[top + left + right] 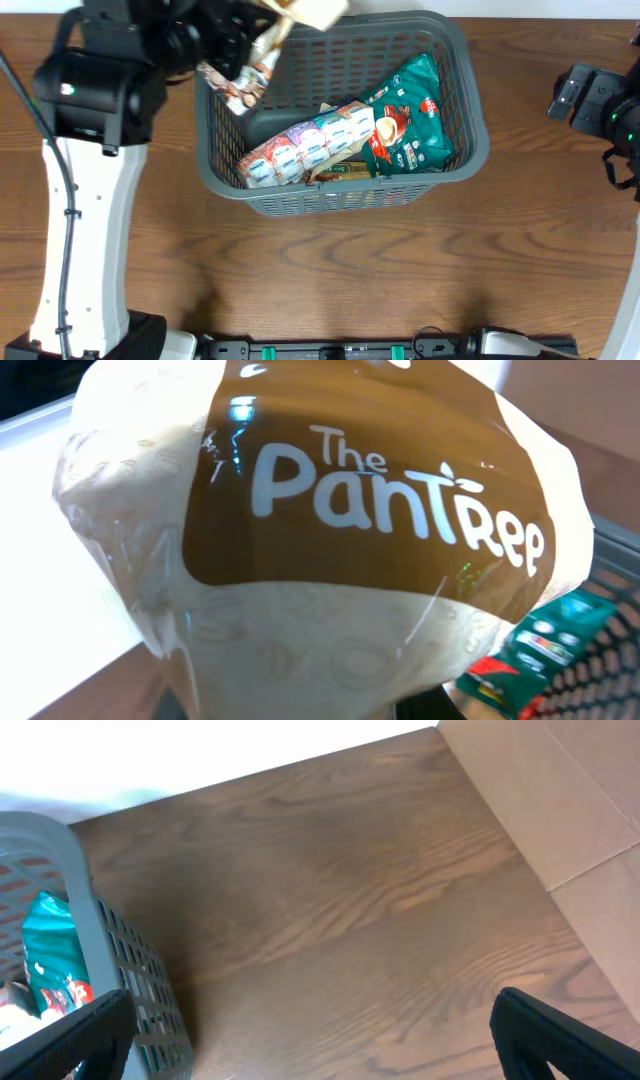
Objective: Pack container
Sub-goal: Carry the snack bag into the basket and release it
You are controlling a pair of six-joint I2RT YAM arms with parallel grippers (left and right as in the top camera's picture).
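Where it hangs above container (466, 110), cream-brown packet (320, 560) reads "The PanTree".

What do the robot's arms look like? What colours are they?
The left arm has a long, smooth white part with a thin black cable running along it. On top sits a chunky, rounded black joint with a tiny green light. The right arm is black and boxy. Its fingers are flat and black.

Your left arm (85, 240) is a white link topped by black housing (small green light (68, 90) on it). A black cable (67, 215) follows it.
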